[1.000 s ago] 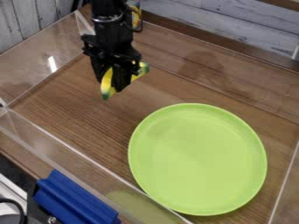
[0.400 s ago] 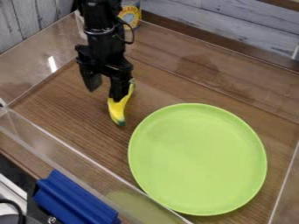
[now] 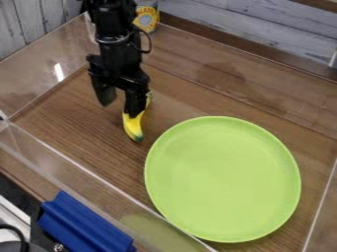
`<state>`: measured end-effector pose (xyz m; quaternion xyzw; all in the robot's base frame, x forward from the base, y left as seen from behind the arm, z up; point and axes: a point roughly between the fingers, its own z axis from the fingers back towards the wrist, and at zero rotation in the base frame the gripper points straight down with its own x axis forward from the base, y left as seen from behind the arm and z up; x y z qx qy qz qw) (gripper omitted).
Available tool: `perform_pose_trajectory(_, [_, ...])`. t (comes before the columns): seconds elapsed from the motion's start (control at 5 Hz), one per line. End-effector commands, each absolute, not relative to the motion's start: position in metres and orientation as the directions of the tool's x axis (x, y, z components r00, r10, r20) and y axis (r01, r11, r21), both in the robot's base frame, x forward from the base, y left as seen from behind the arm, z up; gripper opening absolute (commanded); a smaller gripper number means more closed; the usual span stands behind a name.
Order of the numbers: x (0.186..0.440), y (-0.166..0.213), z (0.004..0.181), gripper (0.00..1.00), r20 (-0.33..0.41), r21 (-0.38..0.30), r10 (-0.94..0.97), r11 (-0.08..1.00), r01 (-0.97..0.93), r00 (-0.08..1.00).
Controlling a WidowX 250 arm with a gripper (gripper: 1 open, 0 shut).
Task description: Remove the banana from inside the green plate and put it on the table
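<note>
The small yellow banana [image 3: 134, 122] lies on the brown wood-grain table [image 3: 79, 118], just left of the green plate [image 3: 223, 177], which holds nothing. My black gripper [image 3: 118, 98] points straight down at the banana's upper end. Its two fingers stand open and grip nothing; one finger stands right against the banana's top end, which it partly hides.
Clear acrylic walls [image 3: 39, 59] run along the table's left and front edges. A blue object [image 3: 82, 230] lies outside the front wall at the bottom left. A small yellow item [image 3: 146, 15] sits at the back behind the arm.
The gripper has opened and let go of the banana, which dropped from between the fingers onto the table beside the plate. The hand has moved down.
</note>
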<state>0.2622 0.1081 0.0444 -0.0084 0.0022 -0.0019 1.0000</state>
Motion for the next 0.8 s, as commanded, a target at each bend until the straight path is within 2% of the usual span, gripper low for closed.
perform_pose_trajectory(0.0, [0.2663, 0.114, 0.0482, 1.0, 0.024, -0.003, -0.003, 1.0, 0.003, 1.0])
perform_pose_trajectory(0.6, [0.2724, 0.1161, 0.0405, 1.0, 0.033, -0.009, -0.021, 1.0, 0.021, 0.999])
